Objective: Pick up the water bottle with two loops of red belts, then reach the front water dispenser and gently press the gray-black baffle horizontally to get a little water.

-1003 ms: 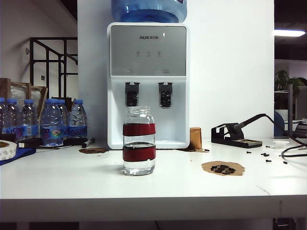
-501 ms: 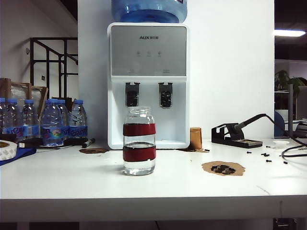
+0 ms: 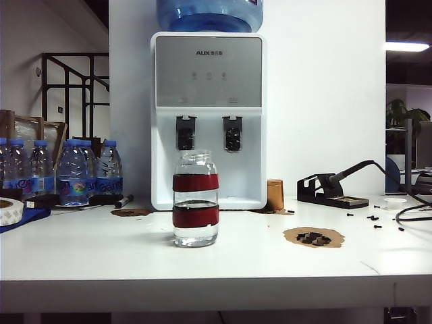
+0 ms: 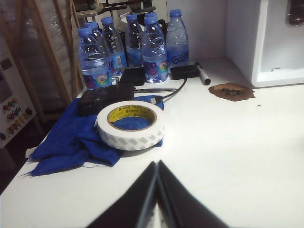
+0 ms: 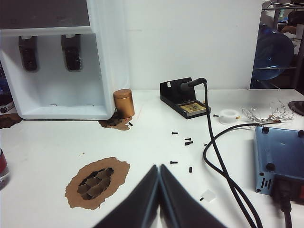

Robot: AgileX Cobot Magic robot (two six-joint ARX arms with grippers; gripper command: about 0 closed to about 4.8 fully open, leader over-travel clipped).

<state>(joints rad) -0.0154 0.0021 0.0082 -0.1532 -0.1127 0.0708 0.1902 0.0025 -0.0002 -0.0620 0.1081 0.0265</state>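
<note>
On the far left of your white table [image 3: 101, 260] stood a bunch of blue-capped bottles [image 3: 71, 172] by the wall. Close by lay a roll of white tape [image 4: 131, 124] on a blue cloth [image 4: 71, 137], with a black marker [image 4: 203, 75] a little further along. Your left claw [image 4: 156, 171] hung low over the table just in front of the tape, and its two fingers were nearly shut, with just a thin gap between them. The water bottle did not show in that claw's camera at all, so it sat well away from it, off toward the middle.

In the middle, the water bottle [image 3: 196, 198] stood upright, with its two red bands around it and some water in the bottom. No claw touched it. Right behind it stood the water dispenser [image 3: 208, 121], white with a grey front, two dark taps [image 3: 209, 133] and a blue jug [image 3: 209, 13] on top. The bottle sat in front of the gap between the two taps, apart from them.

To the right you had a small copper cup [image 5: 124, 103] beside the dispenser, then a torn brown patch [image 5: 97, 181] on the table. Your right claw [image 5: 159, 173] hung just beside that patch, clenched shut and holding nothing. Only a sliver of the bottle [image 5: 3, 168] showed at the edge of that claw's camera, well apart from the claw. Further right sat a black soldering stand [image 5: 183, 99], a black cable [image 5: 223, 161] and a blue box [image 5: 280, 159].
</note>
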